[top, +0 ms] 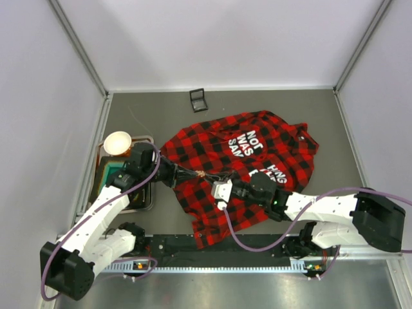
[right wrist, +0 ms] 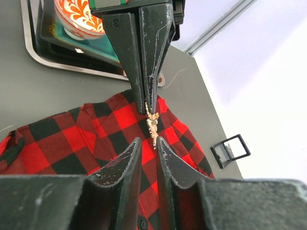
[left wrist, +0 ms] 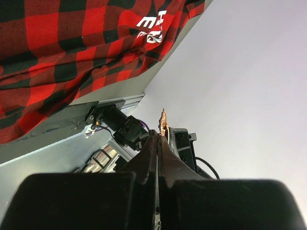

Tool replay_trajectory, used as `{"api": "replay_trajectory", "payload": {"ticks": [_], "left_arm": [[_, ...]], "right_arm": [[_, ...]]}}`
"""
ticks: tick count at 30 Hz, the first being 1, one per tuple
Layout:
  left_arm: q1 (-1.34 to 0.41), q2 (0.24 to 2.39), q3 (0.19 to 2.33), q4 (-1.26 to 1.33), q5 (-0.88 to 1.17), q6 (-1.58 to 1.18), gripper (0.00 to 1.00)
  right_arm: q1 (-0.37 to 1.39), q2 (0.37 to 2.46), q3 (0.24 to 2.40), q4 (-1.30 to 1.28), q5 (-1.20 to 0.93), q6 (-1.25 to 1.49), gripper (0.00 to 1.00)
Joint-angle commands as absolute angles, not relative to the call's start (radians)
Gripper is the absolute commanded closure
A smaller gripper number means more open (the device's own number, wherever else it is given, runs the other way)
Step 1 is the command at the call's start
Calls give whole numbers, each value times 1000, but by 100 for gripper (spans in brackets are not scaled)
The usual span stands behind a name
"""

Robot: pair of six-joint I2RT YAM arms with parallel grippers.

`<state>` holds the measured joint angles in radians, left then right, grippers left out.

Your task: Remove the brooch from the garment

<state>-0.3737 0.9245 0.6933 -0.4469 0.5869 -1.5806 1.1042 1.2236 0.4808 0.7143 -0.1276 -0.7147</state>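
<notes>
The brooch (right wrist: 153, 127) shows as a small gold-coloured sparkly pin, seen edge-on. My left gripper (right wrist: 147, 106) is shut on its upper end and holds it in the air above the garment (right wrist: 96, 139), a red-and-black plaid shirt with white lettering (top: 257, 154). In the left wrist view the brooch (left wrist: 163, 120) sticks out of my left gripper (left wrist: 161, 136), clear of the cloth (left wrist: 57, 57). My right gripper (right wrist: 148, 143) is slightly open, with the brooch's lower tip just between its fingertips. From above, both grippers meet over the shirt's left part (top: 201, 175).
A metal tray (right wrist: 48, 60) with a patterned bowl (top: 118, 142) lies at the table's left. A small black square box (top: 199, 100) stands open at the back, also in the right wrist view (right wrist: 230, 150). White walls close the sides and back.
</notes>
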Motion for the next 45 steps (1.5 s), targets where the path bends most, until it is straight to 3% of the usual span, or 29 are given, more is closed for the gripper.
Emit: {"api": "replay_trajectory", "payload": {"ticks": [1,7,12,28,29,37,40,45], "left_arm": [[-370,905,683,-405,611,-1605,100],[-371,902,666,-391,620,-1617,100],[-370,900,664,-385,626,-1620,100],[-371,876,575,-193,670,-1644,100],[-368,870,565,-184,666,-1647,98],[-362,736,491,-78,589,-1694,48],[-359,715,491,-80,568,-1668,40],[-356,690,499,-83,554,-1573,37]], "right_arm": [[1126,1242,537,759,-109,-741,83],[1143,1262,545,773,-74,-767,88],[1157,1273,545,784,-32,-784,100],[1155,1269,555,796,71,-700,100],[1155,1269,557,792,71,-699,100],[1155,1233,549,749,78,-707,100],[1155,1223,548,744,84,-704,100],[1149,1223,571,706,123,-640,100]]}}
